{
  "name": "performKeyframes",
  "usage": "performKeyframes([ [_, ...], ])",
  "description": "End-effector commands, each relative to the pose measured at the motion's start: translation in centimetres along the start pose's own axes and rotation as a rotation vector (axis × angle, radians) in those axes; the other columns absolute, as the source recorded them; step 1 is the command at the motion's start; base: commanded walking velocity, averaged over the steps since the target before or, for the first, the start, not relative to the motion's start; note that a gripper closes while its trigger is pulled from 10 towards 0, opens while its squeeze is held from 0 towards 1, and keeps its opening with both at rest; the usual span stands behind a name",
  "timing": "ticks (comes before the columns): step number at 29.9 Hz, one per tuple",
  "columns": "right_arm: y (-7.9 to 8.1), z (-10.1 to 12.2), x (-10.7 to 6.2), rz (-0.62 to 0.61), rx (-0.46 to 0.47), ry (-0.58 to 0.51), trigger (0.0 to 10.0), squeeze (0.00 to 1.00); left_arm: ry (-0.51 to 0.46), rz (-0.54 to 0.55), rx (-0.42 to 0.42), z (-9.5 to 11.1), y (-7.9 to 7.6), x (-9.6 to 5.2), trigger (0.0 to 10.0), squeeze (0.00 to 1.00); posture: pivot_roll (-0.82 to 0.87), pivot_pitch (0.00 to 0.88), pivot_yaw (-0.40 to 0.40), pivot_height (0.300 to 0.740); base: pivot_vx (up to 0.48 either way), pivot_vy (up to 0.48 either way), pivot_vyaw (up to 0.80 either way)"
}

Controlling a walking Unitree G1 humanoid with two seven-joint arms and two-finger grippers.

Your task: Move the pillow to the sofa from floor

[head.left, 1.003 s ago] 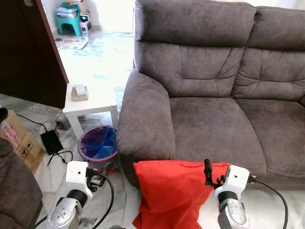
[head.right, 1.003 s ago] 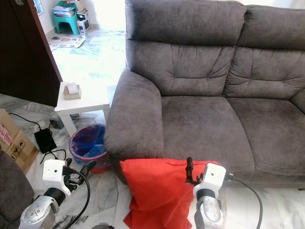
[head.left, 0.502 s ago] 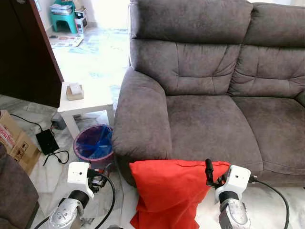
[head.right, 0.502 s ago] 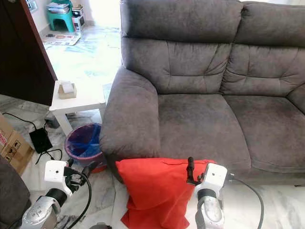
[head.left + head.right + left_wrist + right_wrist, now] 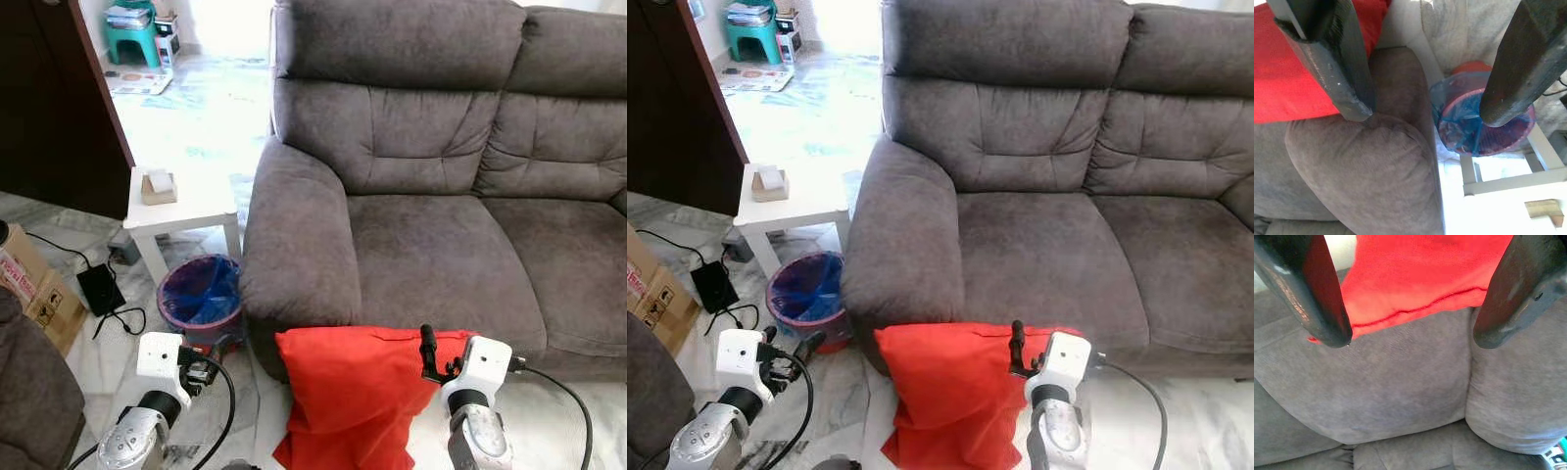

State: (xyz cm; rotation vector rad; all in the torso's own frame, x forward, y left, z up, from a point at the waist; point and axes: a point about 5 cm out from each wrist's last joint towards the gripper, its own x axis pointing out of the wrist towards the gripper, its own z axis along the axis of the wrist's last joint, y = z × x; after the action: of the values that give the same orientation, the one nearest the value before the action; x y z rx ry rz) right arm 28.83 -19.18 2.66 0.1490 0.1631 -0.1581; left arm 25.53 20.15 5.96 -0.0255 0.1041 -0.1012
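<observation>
The big grey sofa (image 5: pixel 431 196) takes up most of the scene, its left armrest (image 5: pixel 294 245) bulging toward the robot and both seat cushions bare. Below it lies the pale marble floor (image 5: pixel 108 343), running back into a bright room beyond a dark wooden door (image 5: pixel 49 98).

Next in size, the red pillow (image 5: pixel 358 397): it stands propped on the floor against the sofa's front, its top edge level with the front lip of the seat, its lower corners slumped on the tiles. It sits between the two arms, closer to the right one.

Left of the armrest stands a small white side counter (image 5: pixel 181 211) with a tan tissue box (image 5: pixel 160 186) on top. Tucked just beside it and against the sofa's side is a round waste bin (image 5: pixel 201 294) lined with a blue bag. A cardboard box (image 5: pixel 34 289) sits at the far left, with a black power adapter (image 5: pixel 98 289) and its cable on the floor nearby.

Now the hands. The right hand (image 5: pixel 1410 333) is spread wide, fingers apart, pointing at the pillow's top seam where it meets the sofa seat, just beside the pillow's right edge. The left hand (image 5: pixel 1422 110) is also wide open, low near the bin, aimed at the armrest.
</observation>
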Motion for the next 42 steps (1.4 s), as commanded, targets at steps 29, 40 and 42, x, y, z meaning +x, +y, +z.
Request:
performKeyframes([
  [29, -0.24, -0.24, -0.09, -0.006, -0.001, 0.010, 10.0, 0.00, -0.002, -0.026, -0.011, -0.07, -0.40, -0.18, 10.0, 0.00, 0.10, 0.104, -0.013, 0.625, 0.000, 0.000, 0.00],
  [40, -0.05, -0.12, -0.07, 0.006, 0.004, 0.002, 10.0, 0.00, -0.008, -0.023, -0.015, 0.05, -0.44, 0.01, 10.0, 0.00, 0.09, 0.103, -0.013, 0.625, 0.000, 0.000, 0.00],
  [42, 0.02, -0.04, -0.04, 0.012, 0.003, -0.003, 10.0, 0.00, -0.010, -0.020, -0.016, 0.09, -0.38, -0.01, 10.0, 0.00, 0.09, 0.104, -0.013, 0.625, 0.000, 0.000, 0.00],
])
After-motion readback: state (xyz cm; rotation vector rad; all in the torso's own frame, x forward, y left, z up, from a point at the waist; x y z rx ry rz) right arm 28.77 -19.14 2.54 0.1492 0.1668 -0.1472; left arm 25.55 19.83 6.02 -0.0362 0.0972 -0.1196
